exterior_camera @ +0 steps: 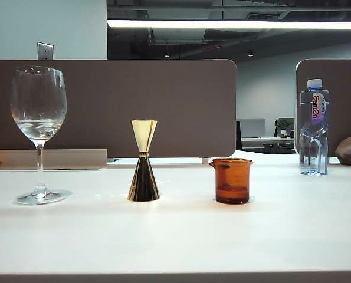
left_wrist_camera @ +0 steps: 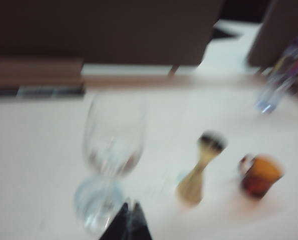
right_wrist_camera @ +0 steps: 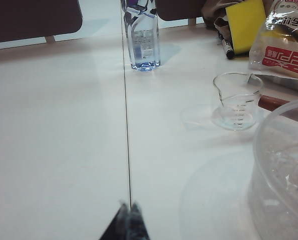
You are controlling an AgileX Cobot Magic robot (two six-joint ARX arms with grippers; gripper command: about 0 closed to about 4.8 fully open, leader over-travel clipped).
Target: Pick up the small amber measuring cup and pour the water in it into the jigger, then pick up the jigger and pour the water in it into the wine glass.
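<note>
Clearly nothing has been lifted yet: the small amber measuring cup [exterior_camera: 231,180] stands upright on the white desk [exterior_camera: 175,236], just right of the jigger [exterior_camera: 144,161], with the wine glass [exterior_camera: 38,132] well apart on the far left. A little clear liquid sits in the bowl of the wine glass; the water in the cup cannot be made out through the amber wall. A plastic bottle [exterior_camera: 314,127] stands behind, to the right.

Neither arm shows in the exterior view. The left claw [left_wrist_camera: 127,222] hangs above the desk near the foot of the glass, its dark tips pressed together, holding nothing; its picture is blurred. The right claw [right_wrist_camera: 126,222] is likewise pinched together and empty, over bare desk away from the three vessels, near a clear measuring cup [right_wrist_camera: 237,100] and a plastic tub [right_wrist_camera: 284,170].

So the first step, taking the amber cup, is only at the approach. I judge the next move needs a claw to spread its tips, reach the cup's side, and grip without tipping it.
</note>
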